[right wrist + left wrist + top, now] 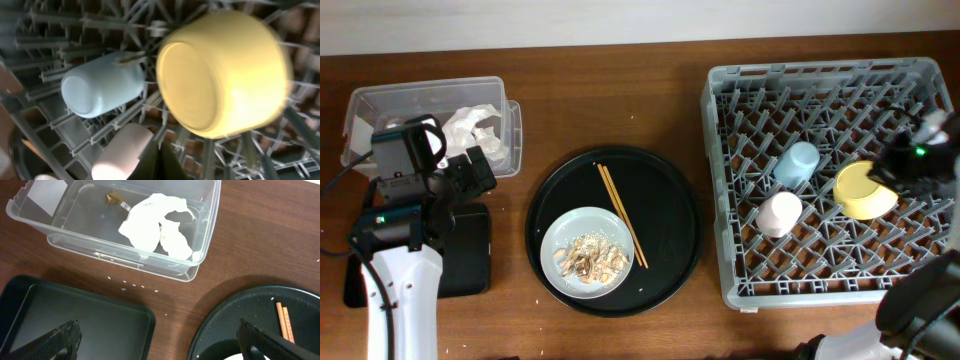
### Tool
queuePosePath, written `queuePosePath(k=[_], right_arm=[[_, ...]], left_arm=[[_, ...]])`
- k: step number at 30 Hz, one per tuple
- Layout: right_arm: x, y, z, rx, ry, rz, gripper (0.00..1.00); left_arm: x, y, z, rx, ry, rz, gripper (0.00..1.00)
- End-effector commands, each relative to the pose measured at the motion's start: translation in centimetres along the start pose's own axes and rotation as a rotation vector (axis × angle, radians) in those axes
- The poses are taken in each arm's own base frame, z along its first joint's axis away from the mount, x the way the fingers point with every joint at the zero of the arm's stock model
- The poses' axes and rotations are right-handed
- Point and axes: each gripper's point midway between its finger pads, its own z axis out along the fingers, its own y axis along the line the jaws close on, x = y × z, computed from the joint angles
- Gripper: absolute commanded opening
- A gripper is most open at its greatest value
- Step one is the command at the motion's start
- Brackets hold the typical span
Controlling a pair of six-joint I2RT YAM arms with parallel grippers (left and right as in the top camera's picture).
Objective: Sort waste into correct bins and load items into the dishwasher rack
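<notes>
The rack (830,170) takes up the right of the table (620,100), and our right gripper (160,150) hangs over its right side. Its fingers show as one dark wedge, pressed together and holding nothing. We cannot tell whether it touches the bowl (225,75) just ahead.

The round tray (665,195) sits mid-table. At far left is the tub (125,260), with the black tray (75,315) just in front of it. Our left gripper (160,347) hovers above the black tray's right edge, close to the round tray. Its fingers (55,340) are spread wide and empty.

On the round tray lies the plate (570,225). The bowl rests tilted in the rack, base towards the wrist camera. The blue cup (102,85) lies on its side to the left of it, and the pink cup (122,152) lies nearer the rack's front. The wrapper (157,227) is inside the tub. The chopsticks (620,213) lie together on the round tray, their near ends by the plate's right rim. The scraps (590,258) are heaped on the plate. White crumbs (132,285) dot the table between the tub and the black tray.
</notes>
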Motion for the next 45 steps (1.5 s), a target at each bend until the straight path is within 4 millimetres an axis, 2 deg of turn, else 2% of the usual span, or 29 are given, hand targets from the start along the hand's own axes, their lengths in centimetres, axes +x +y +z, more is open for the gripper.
queuePosePath(k=[1, 5, 10, 13, 16, 24, 28, 30, 32, 34, 35, 37, 38, 39, 41, 42, 45], right_arm=[[0.0, -1.1, 2.9, 0.186, 0.033, 0.027, 0.04], [-0.3, -3.2, 3.8, 0.306, 0.037, 0.076, 0.04], [-0.7, -5.5, 3.1, 0.333, 0.027, 0.129, 0.04], [-0.7, -6.2, 2.9, 0.338, 0.029, 0.148, 0.04], [-0.7, -7.7, 2.4, 0.412, 0.01, 0.21, 0.04], [-1.5, -6.6, -0.3, 0.41, -0.005, 0.206, 0.04], [-1.5, -7.5, -0.8, 0.468, -0.013, 0.204, 0.04], [-1.4, -7.3, -0.7, 0.454, -0.006, 0.205, 0.04], [-1.4, -6.0, -0.1, 0.377, 0.005, 0.195, 0.04], [-1.9, -2.5, 0.9, 0.173, 0.026, 0.045, 0.04], [-2.3, -0.1, 1.2, 0.028, 0.02, -0.067, 0.04], [-3.0, 0.8, 1.5, -0.01, -0.006, -0.108, 0.04], [-3.1, 0.7, 2.2, 0.01, -0.01, -0.12, 0.04], [-3.1, -0.4, 2.7, 0.065, -0.005, -0.077, 0.04], [-2.8, -3.7, 3.3, 0.235, 0.01, 0.059, 0.04], [-2.6, -4.4, 3.5, 0.269, 0.024, 0.07, 0.04], [-1.6, -6.7, 3.0, 0.409, 0.045, 0.166, 0.04]], left_arm=[[-0.2, 0.0, -0.2, 0.005, -0.009, 0.004, 0.99], [-0.2, 0.1, -0.2, 0.004, -0.009, 0.004, 0.99], [-0.2, 0.1, -0.2, 0.004, -0.009, 0.004, 0.99], [-0.2, 0.0, -0.2, 0.005, -0.009, 0.004, 0.99], [-0.2, 0.0, -0.2, 0.005, -0.009, 0.004, 0.99], [-0.2, 0.1, -0.2, 0.005, -0.009, 0.004, 0.99], [-0.2, 0.0, -0.2, 0.005, -0.009, 0.004, 0.99], [-0.2, 0.0, -0.2, 0.005, -0.009, 0.004, 0.99], [-0.2, 0.1, -0.2, 0.004, -0.009, 0.004, 0.99], [-0.2, 0.0, -0.2, 0.005, -0.009, 0.004, 0.99], [-0.2, 0.1, -0.2, 0.004, -0.009, 0.004, 0.99], [-0.2, 0.0, -0.2, 0.005, -0.009, 0.004, 0.99], [-0.2, 0.0, -0.2, 0.005, -0.009, 0.004, 0.99], [-0.2, 0.0, -0.2, 0.005, -0.009, 0.004, 0.99], [-0.2, 0.1, -0.2, 0.004, -0.009, 0.004, 0.99], [-0.2, 0.0, -0.2, 0.005, -0.009, 0.004, 0.99], [-0.2, 0.0, -0.2, 0.005, -0.009, 0.004, 0.99]])
